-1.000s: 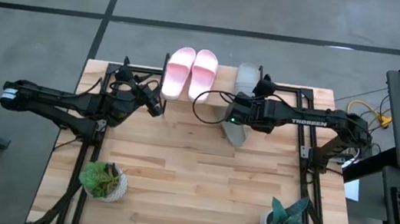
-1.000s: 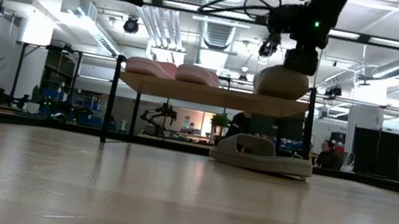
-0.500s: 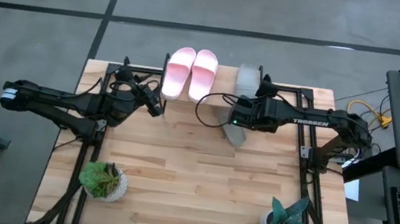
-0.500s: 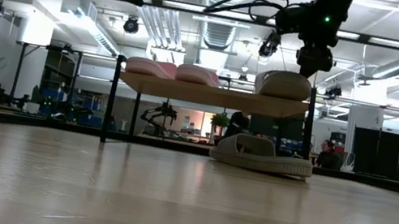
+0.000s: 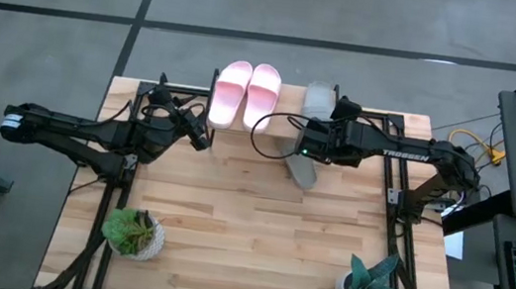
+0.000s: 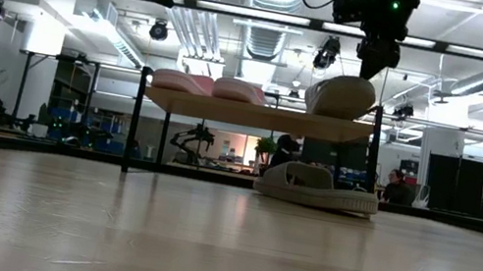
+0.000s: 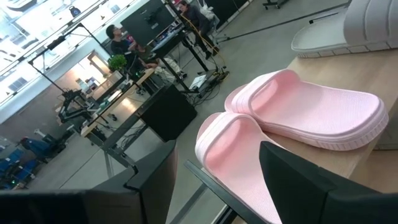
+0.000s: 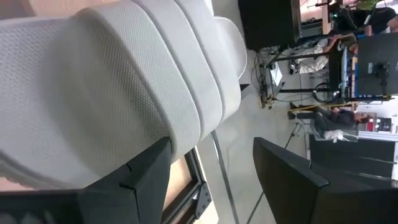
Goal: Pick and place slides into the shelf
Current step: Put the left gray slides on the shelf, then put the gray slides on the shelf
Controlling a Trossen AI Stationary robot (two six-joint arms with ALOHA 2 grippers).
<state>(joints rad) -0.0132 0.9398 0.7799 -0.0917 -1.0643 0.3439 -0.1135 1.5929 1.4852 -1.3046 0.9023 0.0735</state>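
On the wooden table (image 5: 246,233), the TROSSEN-lettered right end effector (image 5: 312,132) hangs released above a grey slide (image 5: 319,100).

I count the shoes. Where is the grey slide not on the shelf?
The grey slide lies on the table, under the shelf's right end.

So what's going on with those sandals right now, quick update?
Right gripper open above tilted grey slide on shelf. Left gripper open, waiting beside pink pair. One grey slide left on table.
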